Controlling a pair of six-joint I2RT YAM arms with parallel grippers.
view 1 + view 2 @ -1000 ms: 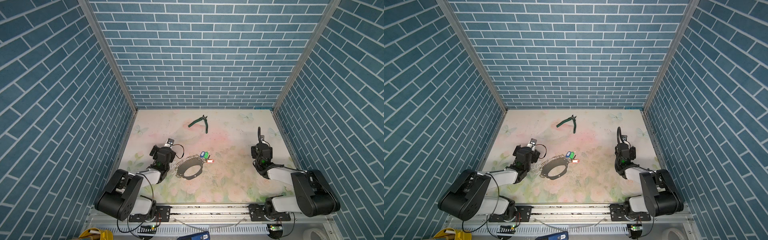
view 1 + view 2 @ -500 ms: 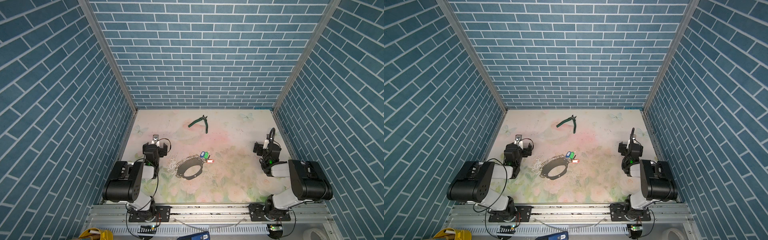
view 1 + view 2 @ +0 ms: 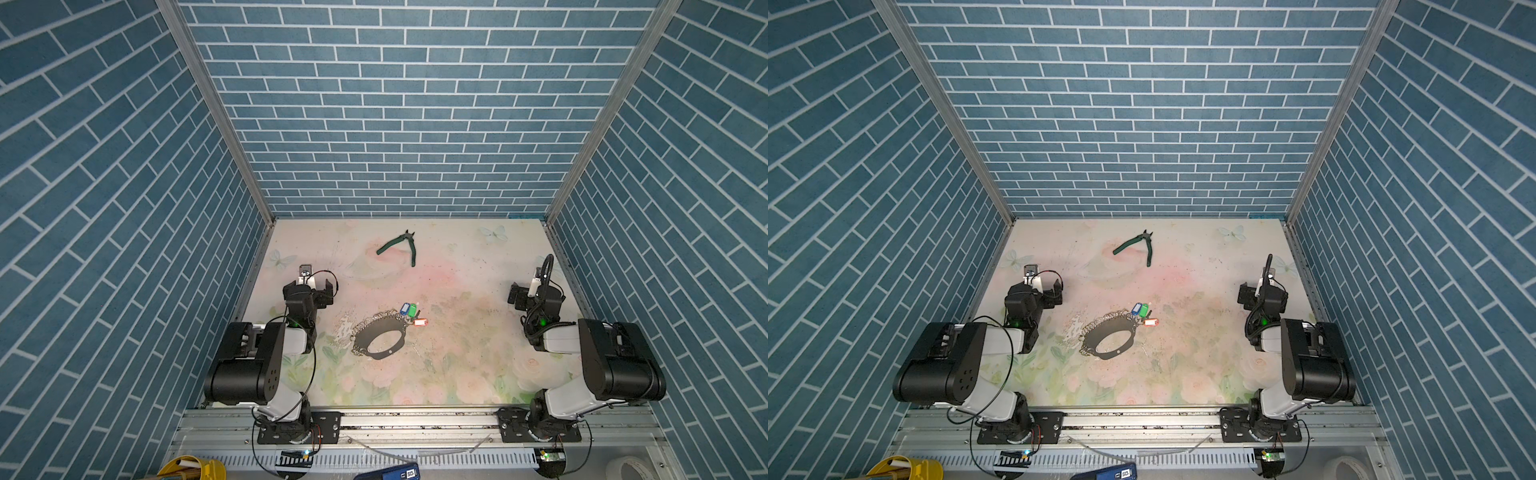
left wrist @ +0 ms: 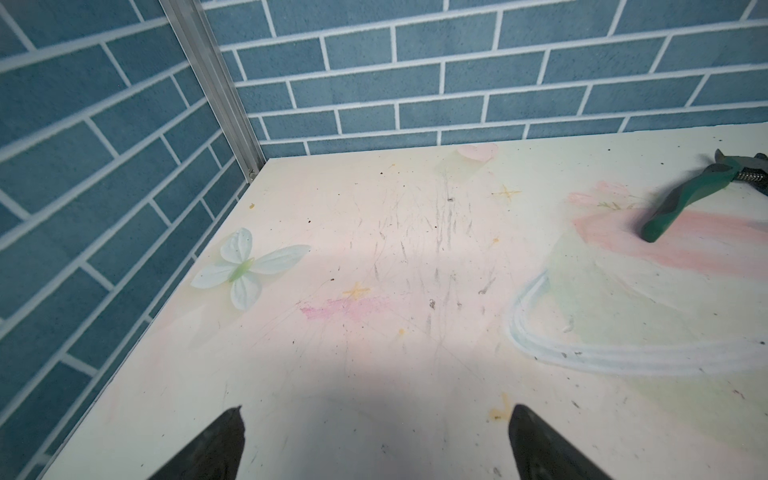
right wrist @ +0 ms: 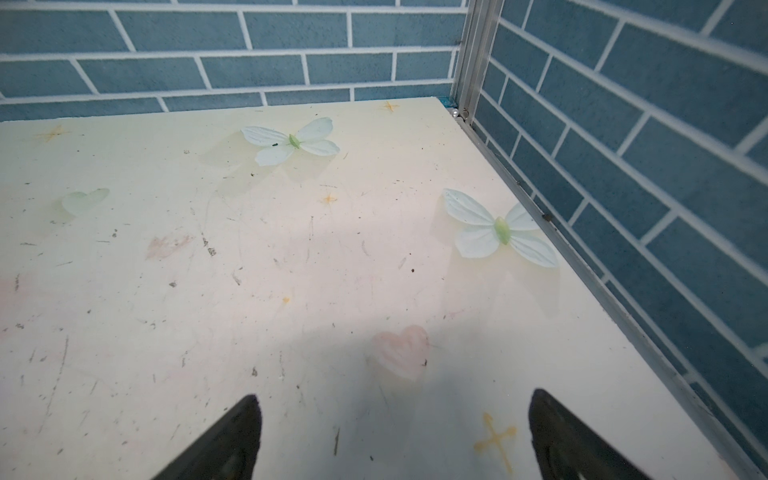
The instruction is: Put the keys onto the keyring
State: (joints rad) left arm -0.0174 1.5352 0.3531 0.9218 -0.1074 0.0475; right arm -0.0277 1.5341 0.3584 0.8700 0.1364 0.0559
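Top views: left end effector (image 4: 376, 411) spread wide, empty; right end effector (image 5: 394, 397) too; keys (image 3: 404, 308) beside keyring (image 3: 388, 325).

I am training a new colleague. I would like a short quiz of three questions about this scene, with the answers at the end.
1. True or false: the left pincer is holding the blue-tagged key.
2. Which tool lies near the back wall? A) hammer B) green-handled pliers C) screwdriver
3. How many coloured key tags lie at the edge of the keyring?

Key:
1. False: it is open and empty.
2. B
3. Three
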